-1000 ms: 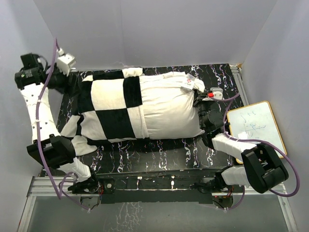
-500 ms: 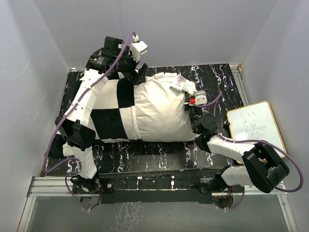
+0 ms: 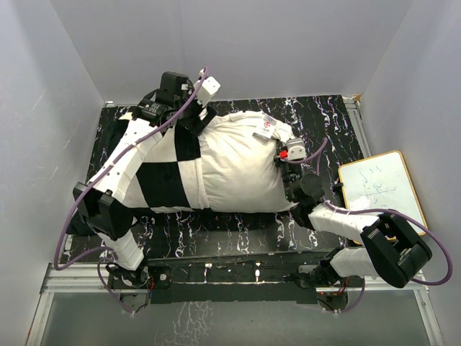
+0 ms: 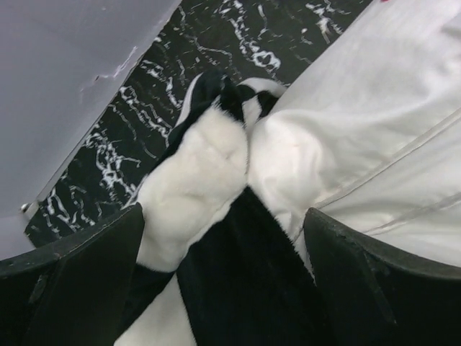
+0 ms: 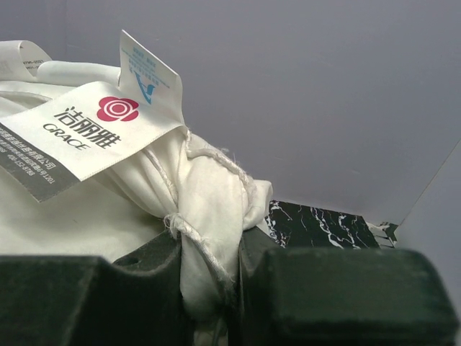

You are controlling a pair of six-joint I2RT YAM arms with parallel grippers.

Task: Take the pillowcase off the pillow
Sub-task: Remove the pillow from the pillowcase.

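The off-white pillow (image 3: 241,162) lies across the black marbled table (image 3: 317,112). The checkered pillowcase (image 3: 162,180) covers its left part. My left gripper (image 3: 202,120) sits at the far edge of the pillowcase's opening. In the left wrist view it (image 4: 225,288) is open, its fingers (image 4: 79,281) wide apart over the plush pillowcase (image 4: 205,169) beside the bare pillow (image 4: 374,122). My right gripper (image 3: 286,154) is shut on the pillow's right corner. In the right wrist view it (image 5: 212,281) pinches the bunched corner (image 5: 212,194) below the sewn labels (image 5: 94,130).
A small whiteboard (image 3: 378,189) lies on the right, just off the table. Grey walls close in the back and both sides. The metal rail (image 3: 230,277) with the arm bases runs along the near edge.
My left arm swung from the far left corner over to the pillowcase's far edge and came down on it. The pillow and my right gripper shifted a little to the left.
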